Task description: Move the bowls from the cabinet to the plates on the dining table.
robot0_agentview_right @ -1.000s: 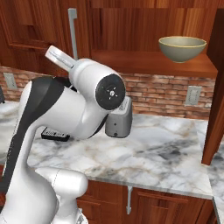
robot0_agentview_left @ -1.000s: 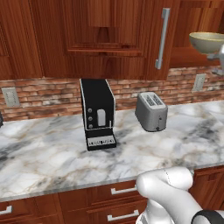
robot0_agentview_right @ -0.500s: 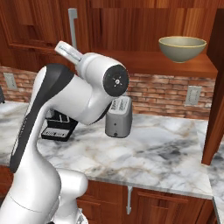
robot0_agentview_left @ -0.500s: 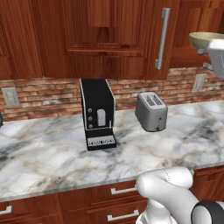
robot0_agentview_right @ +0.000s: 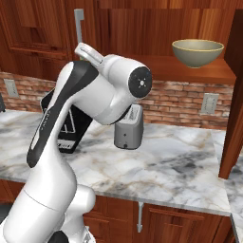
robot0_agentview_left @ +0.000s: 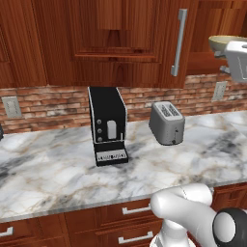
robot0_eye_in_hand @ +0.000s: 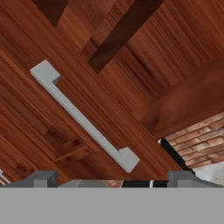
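**Spotter:** Left base view first. What have you got?

**Me:** Marble table (robot0_agentview_left: 58, 178) with a black coffee machine (robot0_agentview_left: 108, 126) and a silver toaster (robot0_agentview_left: 167, 123) on it. Above, the cabinet (robot0_agentview_left: 96, 43), door shut on this side, long vertical bar handle (robot0_agentview_left: 178, 42). At the far right edge a tan bowl (robot0_agentview_left: 219, 43) sits on the open shelf, half hidden behind a white part of my arm.

**Spotter:** Right base view?

**Me:** Clearer there. The bowl (robot0_agentview_right: 197, 52) stands upright on the cabinet's open shelf (robot0_agentview_right: 190, 72), up and to the right of my elbow. I can see just the one bowl from here; I can't tell where the speckled one is. The arm is folded high, wrist reaching up-left toward the closed door and its handle (robot0_agentview_right: 78, 26).

**Spotter:** Hand view?

**Me:** End effector (robot0_eye_in_hand: 113, 178) released, fingertips spread wide at the bottom edge, nothing between them. It looks straight at wood panelling, with the bar handle (robot0_eye_in_hand: 83, 118) running diagonally across, upper left to lower right, close ahead of the fingertips. Brick wall (robot0_eye_in_hand: 201, 140) at the lower right.

**Spotter:** So what does the next move hinge on?

**Me:** My read: the bowl lies off to the right of where the hand points, on the open shelf. The hand is aimed at the handle, whose long axis crosses the finger line at a slant, so I'd roll the wrist before closing, or swing right for the bowl.
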Available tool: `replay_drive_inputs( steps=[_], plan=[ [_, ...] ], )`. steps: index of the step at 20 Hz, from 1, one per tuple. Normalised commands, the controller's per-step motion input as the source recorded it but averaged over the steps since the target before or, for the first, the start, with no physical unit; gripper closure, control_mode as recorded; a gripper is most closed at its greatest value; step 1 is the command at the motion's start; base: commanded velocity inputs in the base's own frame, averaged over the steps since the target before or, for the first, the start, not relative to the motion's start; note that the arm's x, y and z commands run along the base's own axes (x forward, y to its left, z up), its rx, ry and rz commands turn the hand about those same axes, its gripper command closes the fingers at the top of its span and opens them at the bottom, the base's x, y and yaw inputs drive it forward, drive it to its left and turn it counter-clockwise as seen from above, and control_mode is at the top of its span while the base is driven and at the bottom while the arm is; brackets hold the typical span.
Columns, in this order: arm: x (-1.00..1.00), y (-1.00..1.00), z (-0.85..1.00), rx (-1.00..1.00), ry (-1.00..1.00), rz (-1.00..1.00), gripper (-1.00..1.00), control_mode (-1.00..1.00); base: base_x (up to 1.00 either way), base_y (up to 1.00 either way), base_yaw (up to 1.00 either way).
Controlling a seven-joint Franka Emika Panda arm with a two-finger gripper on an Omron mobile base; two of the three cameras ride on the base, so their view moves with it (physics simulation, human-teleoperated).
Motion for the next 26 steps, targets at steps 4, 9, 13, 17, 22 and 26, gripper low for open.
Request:
replay_drive_inputs(
  steps=[4, 9, 13, 17, 22, 26],
  plan=[
    [0.38, -0.07, -0.11, 0.00, 0.01, 0.06, -1.00, -1.00, 0.00, 0.00, 0.00],
    [0.35, 0.00, -0.14, 0.01, 0.04, 0.06, -1.00, -1.00, 0.00, 0.00, 0.00],
    [0.30, 0.00, -0.11, 0.03, 0.05, 0.07, -1.00, -1.00, 0.00, 0.00, 0.00],
    [0.32, 0.00, -0.09, 0.03, 0.04, 0.04, -1.00, -1.00, 0.00, 0.00, 0.00],
    [0.30, 0.05, -0.07, 0.04, 0.02, 0.00, -1.00, -1.00, 0.00, 0.00, 0.00],
    [0.26, 0.20, -0.01, 0.06, 0.01, 0.00, -1.00, -1.00, 0.00, 0.00, 0.00]
  ],
)
